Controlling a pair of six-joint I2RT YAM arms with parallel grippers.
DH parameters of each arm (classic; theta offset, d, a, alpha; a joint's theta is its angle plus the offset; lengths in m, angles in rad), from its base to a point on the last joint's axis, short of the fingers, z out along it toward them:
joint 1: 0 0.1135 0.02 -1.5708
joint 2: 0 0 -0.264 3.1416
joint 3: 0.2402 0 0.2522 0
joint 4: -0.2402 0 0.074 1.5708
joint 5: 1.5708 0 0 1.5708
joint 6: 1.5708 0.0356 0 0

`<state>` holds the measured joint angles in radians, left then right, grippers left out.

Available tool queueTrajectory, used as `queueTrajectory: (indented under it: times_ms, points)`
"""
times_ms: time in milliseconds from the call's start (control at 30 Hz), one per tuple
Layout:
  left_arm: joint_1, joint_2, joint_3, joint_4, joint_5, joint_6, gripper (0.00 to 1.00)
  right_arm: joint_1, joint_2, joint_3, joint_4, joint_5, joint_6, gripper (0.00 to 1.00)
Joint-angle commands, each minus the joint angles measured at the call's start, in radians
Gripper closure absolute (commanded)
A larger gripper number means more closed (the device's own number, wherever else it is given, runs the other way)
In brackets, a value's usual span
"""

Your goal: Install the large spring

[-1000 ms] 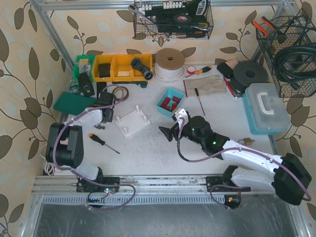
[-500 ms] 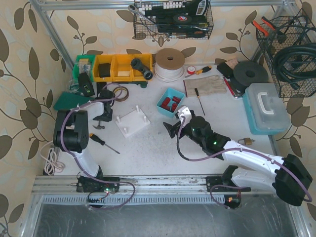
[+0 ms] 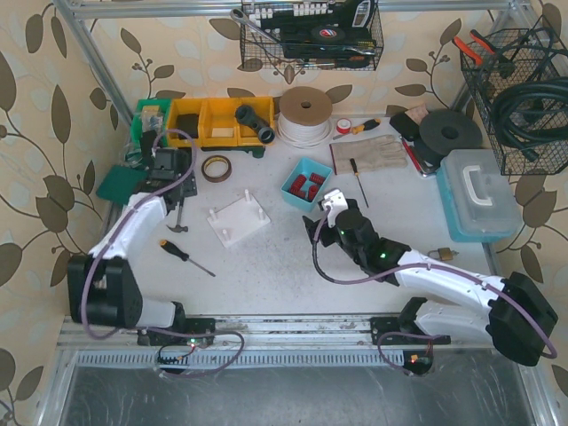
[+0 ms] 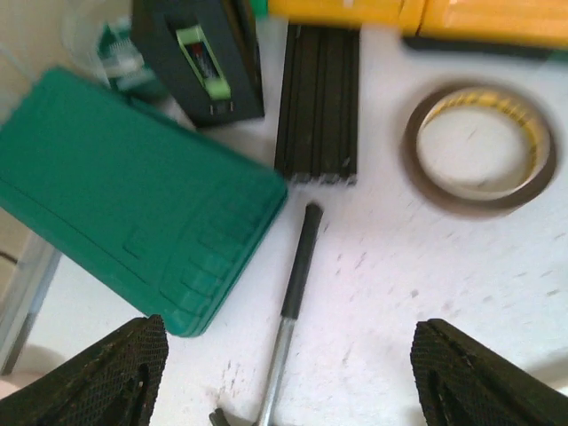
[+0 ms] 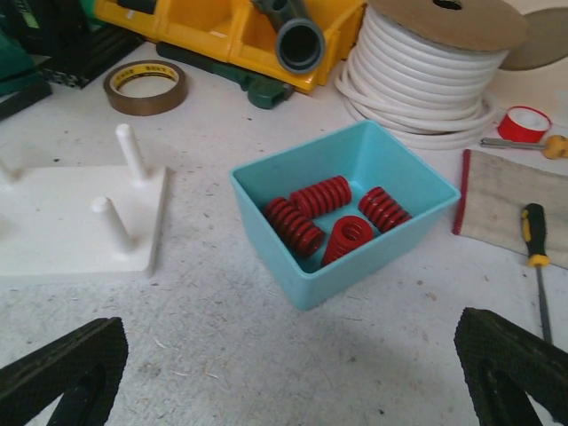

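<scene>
Several red springs (image 5: 321, 197) lie in a light-blue bin (image 5: 355, 275), seen mid-table in the top view (image 3: 293, 177); I cannot tell which one is the large spring. The white peg base (image 5: 62, 231) sits left of the bin (image 3: 238, 217), and its pegs (image 5: 131, 151) are bare. My right gripper (image 5: 288, 373) is open and empty, a short way in front of the bin (image 3: 312, 232). My left gripper (image 4: 288, 373) is open over a hammer handle at the table's left (image 3: 175, 202) and holds nothing.
A hammer (image 4: 297, 266) lies beside a green case (image 4: 124, 204), a black extrusion (image 4: 319, 98) and a tape ring (image 4: 479, 146). A screwdriver (image 3: 186, 256) lies near the left arm. Yellow bins (image 3: 213, 120), a cable spool (image 3: 304, 115) and a plastic box (image 3: 479, 191) stand at the back and right.
My left gripper went from shut to open, and its wrist swung toward the back left. My right gripper edged a little toward the bin and stayed open.
</scene>
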<state>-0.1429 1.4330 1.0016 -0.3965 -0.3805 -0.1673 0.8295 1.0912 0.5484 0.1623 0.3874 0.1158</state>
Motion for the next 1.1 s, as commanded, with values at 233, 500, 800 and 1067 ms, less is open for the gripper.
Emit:
queueTrajectory:
  times_ms: [233, 500, 800, 1067]
  points:
    - [0.008, -0.342, -0.021, 0.055, 0.357, -0.085, 0.18, -0.015, 0.011, 0.054, -0.091, 0.137, 0.069, 0.01]
    - [-0.048, -0.304, -0.017, 0.053, 0.565, -0.083, 0.33, -0.091, 0.029, 0.069, -0.166, 0.145, 0.144, 0.01]
    - [-0.304, -0.112, 0.019, 0.128, 0.476, 0.041, 0.52, -0.110, 0.010, 0.056, -0.163, 0.144, 0.149, 0.01]
    - [-0.451, 0.086, 0.076, 0.327, 0.608, 0.265, 0.59, -0.127, -0.067, -0.006, -0.078, 0.037, 0.145, 0.01]
